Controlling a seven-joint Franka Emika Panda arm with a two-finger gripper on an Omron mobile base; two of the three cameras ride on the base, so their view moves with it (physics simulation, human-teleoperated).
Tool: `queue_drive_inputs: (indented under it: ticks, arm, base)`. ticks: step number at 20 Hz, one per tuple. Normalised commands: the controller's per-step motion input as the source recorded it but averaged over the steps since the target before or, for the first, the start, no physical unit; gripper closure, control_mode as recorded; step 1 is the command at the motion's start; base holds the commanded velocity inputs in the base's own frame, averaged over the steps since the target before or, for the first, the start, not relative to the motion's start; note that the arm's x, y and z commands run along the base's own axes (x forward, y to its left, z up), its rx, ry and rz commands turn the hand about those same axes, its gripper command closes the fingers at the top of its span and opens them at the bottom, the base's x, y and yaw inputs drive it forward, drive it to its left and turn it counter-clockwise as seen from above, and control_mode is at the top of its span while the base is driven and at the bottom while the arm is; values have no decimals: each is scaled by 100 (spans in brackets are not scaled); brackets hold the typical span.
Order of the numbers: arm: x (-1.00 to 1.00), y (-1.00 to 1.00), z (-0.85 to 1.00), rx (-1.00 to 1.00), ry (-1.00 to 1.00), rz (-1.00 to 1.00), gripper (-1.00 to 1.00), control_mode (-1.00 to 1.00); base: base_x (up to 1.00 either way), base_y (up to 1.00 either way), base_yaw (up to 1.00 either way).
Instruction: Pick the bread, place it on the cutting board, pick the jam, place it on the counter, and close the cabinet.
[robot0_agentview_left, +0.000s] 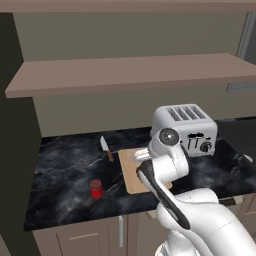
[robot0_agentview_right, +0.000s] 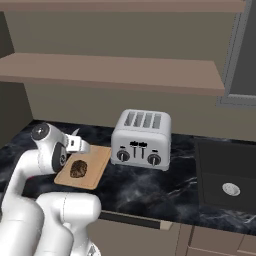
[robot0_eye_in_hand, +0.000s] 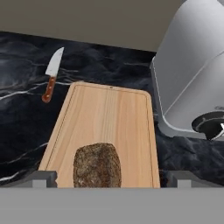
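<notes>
- Left base view: the white arm (robot0_agentview_left: 170, 170) rises from the lower right and bends over the cutting board (robot0_agentview_left: 131, 172), hiding most of it. The board lies flat on the black veined tabletop (robot0_agentview_left: 65, 170).
- The jam (robot0_agentview_left: 95, 188) stands upright on the tabletop, left of the board and apart from it, near the front edge.
- A knife (robot0_agentview_left: 106, 148) with a brown handle lies on the tabletop just beyond the board's far left corner.
- A silver four-slot toaster (robot0_agentview_left: 187, 129) stands right of the board.
- Above, the open brown wall shelf is bare, the beige wall showing behind it.
- Right base view: the bread (robot0_agentview_right: 77, 168) lies on the cutting board (robot0_agentview_right: 97, 167), toward its near end; the toaster (robot0_agentview_right: 141, 140) stands just beside the board's right edge. The arm's wrist hangs over the board's far left part.
- A dark sink (robot0_agentview_right: 225, 175) is set into the tabletop (robot0_agentview_right: 165, 187) at the right.
- Hand view: the gripper (robot0_eye_in_hand: 111, 178) is spread wide, its two finger tips (robot0_eye_in_hand: 41, 178) standing on either side of the board (robot0_eye_in_hand: 109, 118) and holding nothing.
- The bread (robot0_eye_in_hand: 97, 165) rests between them on the near half of the board, untouched by either tip.
- The knife (robot0_eye_in_hand: 51, 74) lies off the board's far left corner, blade pointing away; the toaster (robot0_eye_in_hand: 192, 74) is at the right.
</notes>
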Motion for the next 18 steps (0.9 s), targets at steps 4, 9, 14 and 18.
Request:
queue_drive_inputs:
  ticks: [4,9,14,18]
  arm:
    - [-29,-6,6,0,-7,0,-100,-100]
    - [-32,-6,5,0,-6,0,-100,-100]
    - [-38,-7,3,0,-6,0,-100,-100]
    - [-39,-2,0,0,-7,0,-100,-100]
  base:
    - [0,0,0]
    - [0,0,0]
    - [0,0,0]
    - [0,0,0]
